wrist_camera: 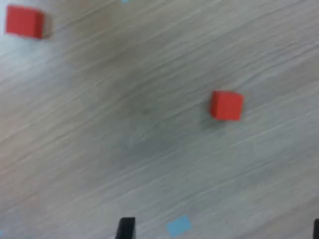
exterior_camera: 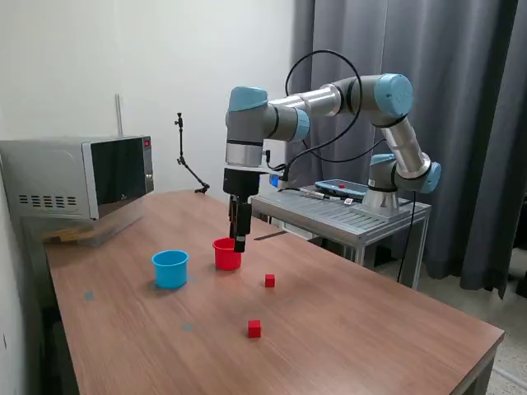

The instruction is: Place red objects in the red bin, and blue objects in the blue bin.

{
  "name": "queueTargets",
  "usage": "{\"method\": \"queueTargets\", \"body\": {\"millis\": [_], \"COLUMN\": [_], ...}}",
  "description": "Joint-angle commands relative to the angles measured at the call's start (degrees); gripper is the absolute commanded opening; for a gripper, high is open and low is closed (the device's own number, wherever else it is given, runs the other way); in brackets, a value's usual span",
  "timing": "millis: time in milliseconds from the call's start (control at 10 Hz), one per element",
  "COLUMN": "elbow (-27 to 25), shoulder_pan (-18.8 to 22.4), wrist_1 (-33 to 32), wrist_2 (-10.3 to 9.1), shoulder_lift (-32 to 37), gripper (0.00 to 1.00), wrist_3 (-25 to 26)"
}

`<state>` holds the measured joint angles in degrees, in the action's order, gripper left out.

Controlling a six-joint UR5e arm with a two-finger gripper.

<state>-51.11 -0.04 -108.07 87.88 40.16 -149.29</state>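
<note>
The hand (exterior_camera: 240,243) hangs high over bare desk, fingers spread and pinching nothing. 2 red cubes (exterior_camera: 269,281) (exterior_camera: 254,328) sit flat on the desk (exterior_camera: 370,329), well apart; blue cup (exterior_camera: 170,268) upright.

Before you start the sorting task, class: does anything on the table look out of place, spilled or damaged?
Nothing looks damaged or spilled. The red cup and blue cup stand upright. Two red cubes lie loose on the table, not yet in a cup. No blue cubes are visible. The gripper hangs over bare table.
</note>
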Motion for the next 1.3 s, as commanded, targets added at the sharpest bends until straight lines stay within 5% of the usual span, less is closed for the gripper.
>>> {"method": "queueTargets", "body": {"millis": [0,400,600,900,1200], "elbow": [-0.39,-4.6,-4.36,-2.34,0.39], "shoulder_pan": [2.84,4.61,4.87,4.7,3.91], "wrist_1": [-0.22,-2.66,-3.64,-2.95,0.04], "wrist_2": [1.41,1.6,-0.16,-7.27,-7.37], "shoulder_lift": [0.1,0.27,-1.56,-4.03,-7.45], "gripper": [1.0,1.0,1.0,1.0,1.0], "wrist_3": [8.53,11.82,11.04,4.19,3.91]}}
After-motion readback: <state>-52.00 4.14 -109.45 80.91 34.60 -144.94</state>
